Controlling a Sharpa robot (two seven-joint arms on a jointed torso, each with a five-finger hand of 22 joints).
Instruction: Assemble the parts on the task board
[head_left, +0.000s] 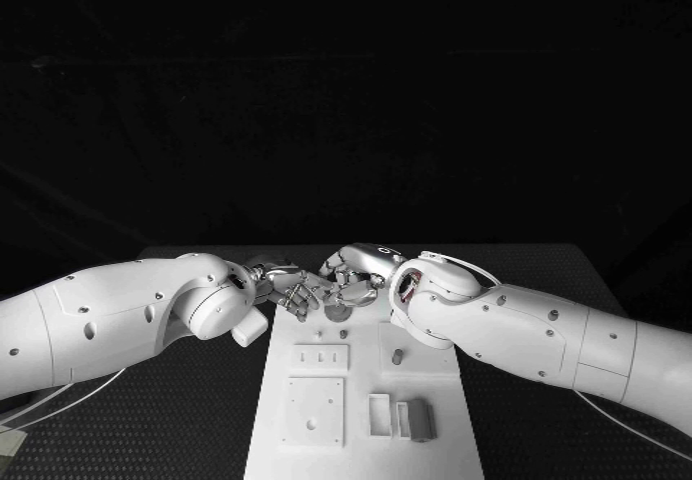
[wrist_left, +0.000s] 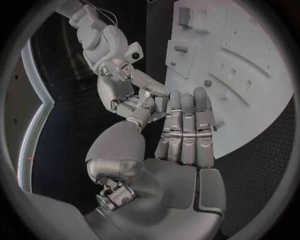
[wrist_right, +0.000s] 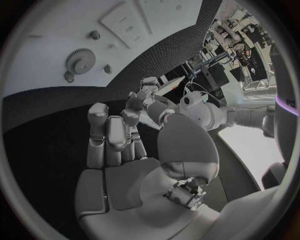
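My left hand (head_left: 289, 292) and right hand (head_left: 353, 280) meet at the far end of the board (head_left: 361, 440), fingertips close together. I cannot tell whether either one grips anything. A gear (wrist_right: 79, 61) lies on the board near that end. Grey parts (head_left: 420, 419) stand at the board's near end.
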